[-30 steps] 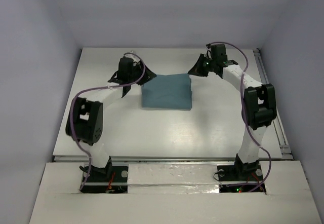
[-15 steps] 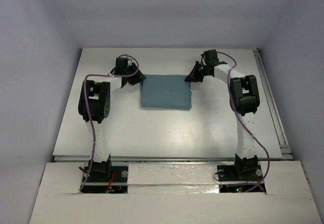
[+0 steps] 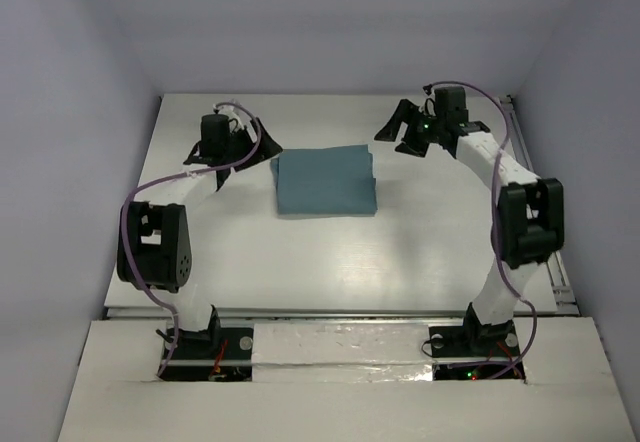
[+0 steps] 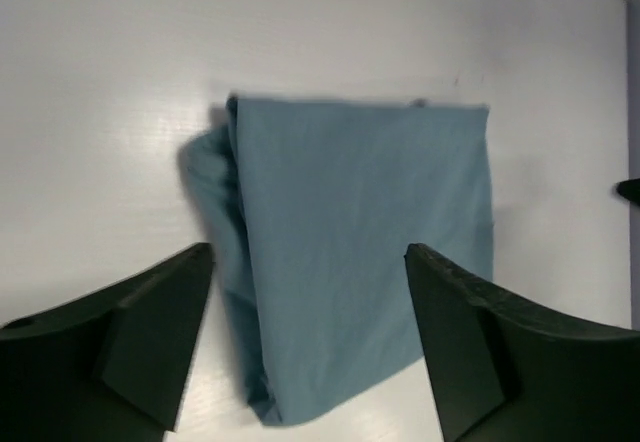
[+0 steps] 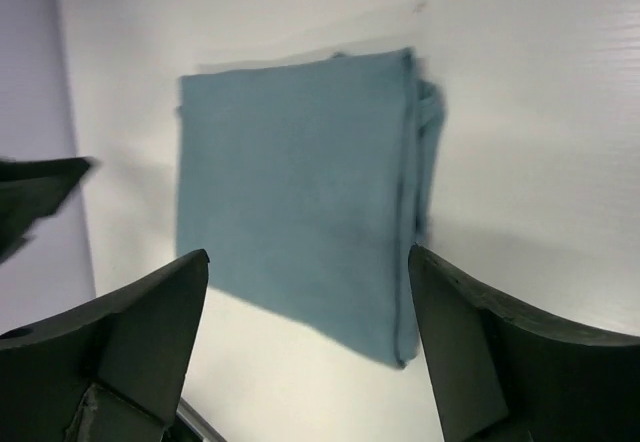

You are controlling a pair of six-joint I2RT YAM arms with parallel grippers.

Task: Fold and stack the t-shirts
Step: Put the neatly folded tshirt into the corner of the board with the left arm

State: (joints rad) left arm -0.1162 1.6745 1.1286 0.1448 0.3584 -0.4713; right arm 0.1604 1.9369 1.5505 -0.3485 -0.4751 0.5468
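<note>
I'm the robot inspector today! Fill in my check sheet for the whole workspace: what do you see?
Surface: white table, smooth and shiny.
Job's things: one teal t-shirt, folded into a rectangle, lying flat; layers bunch along one side.
Clutter: nothing seen.
Grippers: left gripper and right gripper both open, one on each side of the t-shirt, holding nothing.
Cables: purple cables hang in loops, off the t-shirt.
Surroundings: plain pale walls on three sides.
</note>
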